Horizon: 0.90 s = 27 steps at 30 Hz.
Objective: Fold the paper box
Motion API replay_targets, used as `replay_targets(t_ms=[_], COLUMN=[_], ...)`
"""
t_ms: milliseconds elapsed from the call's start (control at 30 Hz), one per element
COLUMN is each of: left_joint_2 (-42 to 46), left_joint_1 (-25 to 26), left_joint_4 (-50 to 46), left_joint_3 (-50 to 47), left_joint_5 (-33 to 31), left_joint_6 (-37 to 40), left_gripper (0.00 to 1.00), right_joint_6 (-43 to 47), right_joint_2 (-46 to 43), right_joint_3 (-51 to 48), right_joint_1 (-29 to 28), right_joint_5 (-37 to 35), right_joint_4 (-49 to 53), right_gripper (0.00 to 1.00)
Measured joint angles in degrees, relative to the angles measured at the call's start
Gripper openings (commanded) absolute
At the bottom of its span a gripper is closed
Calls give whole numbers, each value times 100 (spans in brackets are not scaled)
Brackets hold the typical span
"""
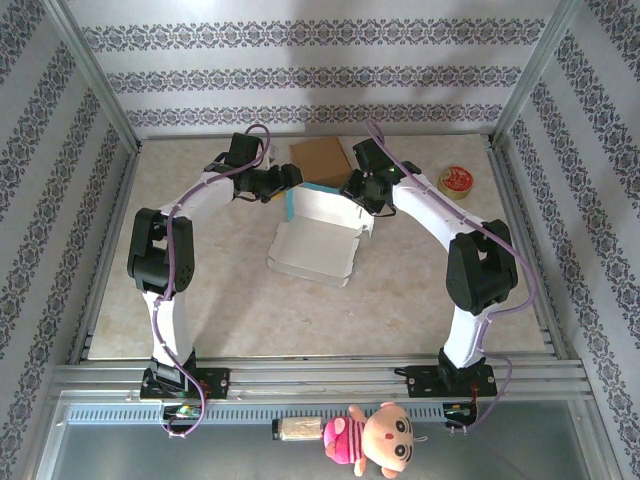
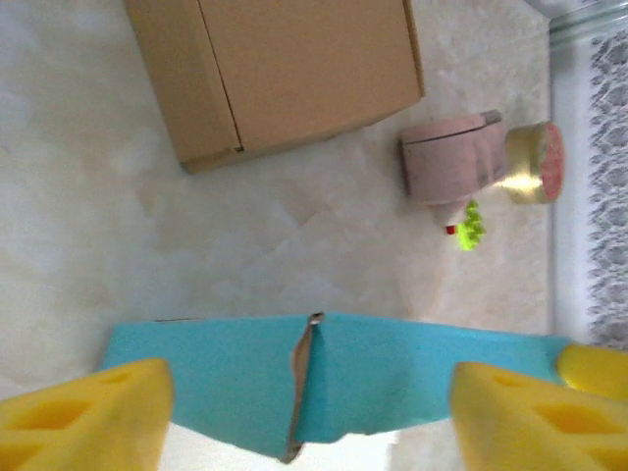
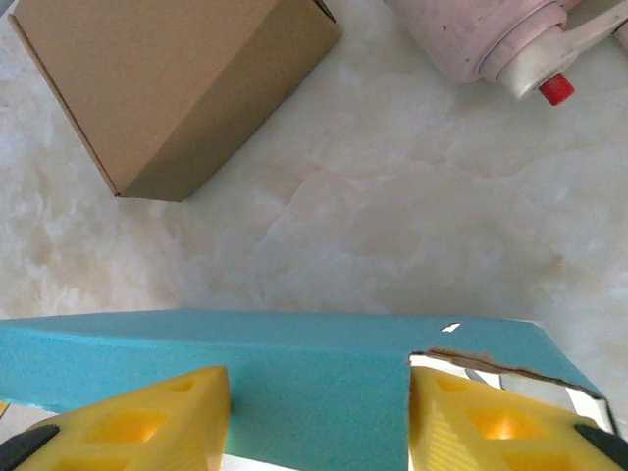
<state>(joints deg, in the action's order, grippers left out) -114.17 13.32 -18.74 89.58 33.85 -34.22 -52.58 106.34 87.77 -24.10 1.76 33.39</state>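
1. The box (image 1: 315, 245) lies open at mid-table (image 1: 240, 310), white inside and teal outside, between the two arms.
2. Its rear teal wall stands upright at the far edge, just in front of a brown carton (image 1: 322, 160).
3. The left gripper (image 1: 292, 180) reaches in from the left to the left end of that wall.
4. In the left wrist view the left gripper (image 2: 312, 397) has its yellow fingers (image 2: 88, 417) spread wide. The teal wall of the box (image 2: 402, 373) spans the gap, and nothing is pinched between them.
5. A raw cardboard seam runs down that teal wall near the middle of the gap.
6. The right gripper (image 1: 350, 188) reaches in from the right to the right end of the same wall.
7. In the right wrist view the right gripper (image 3: 316, 392) has its fingers (image 3: 128, 427) apart, narrower than the left pair. The teal face of the box (image 3: 294, 358) lies across the gap, unclamped.
8. A torn white corner of the box shows by the right-hand finger.
9. Beyond the wall stands the carton (image 3: 167, 88), apart from the box.
10. A pink bottle (image 3: 481, 34) with a red cap lies on its side at the back right.
11. A round tin (image 1: 458, 182) sits near the right edge of the table.
12. A doll (image 1: 385, 440) lies on the front rail.
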Motion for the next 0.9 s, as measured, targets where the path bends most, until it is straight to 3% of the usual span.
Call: replay_targets(t_ms=[167,567,900], left_joint_2=[9,-55,-61], left_joint_1=[0,0,0], left_joint_4=[-22,-39,-37], left_joint_3=[26,177,149], left_joint_5=[-260,-52,52], left_joint_6=[168,184,118], left_gripper=[74,37,29], right_joint_6=[20,160,415], right_joint_2=[-11,-55,-813], right_joint_3=[-74,-105,-487], right_joint_1=[-2,-4,-42], right_joint_5=[-4,-4,9], right_joint_4=[-81,-103,22], right_gripper=[51,59,68])
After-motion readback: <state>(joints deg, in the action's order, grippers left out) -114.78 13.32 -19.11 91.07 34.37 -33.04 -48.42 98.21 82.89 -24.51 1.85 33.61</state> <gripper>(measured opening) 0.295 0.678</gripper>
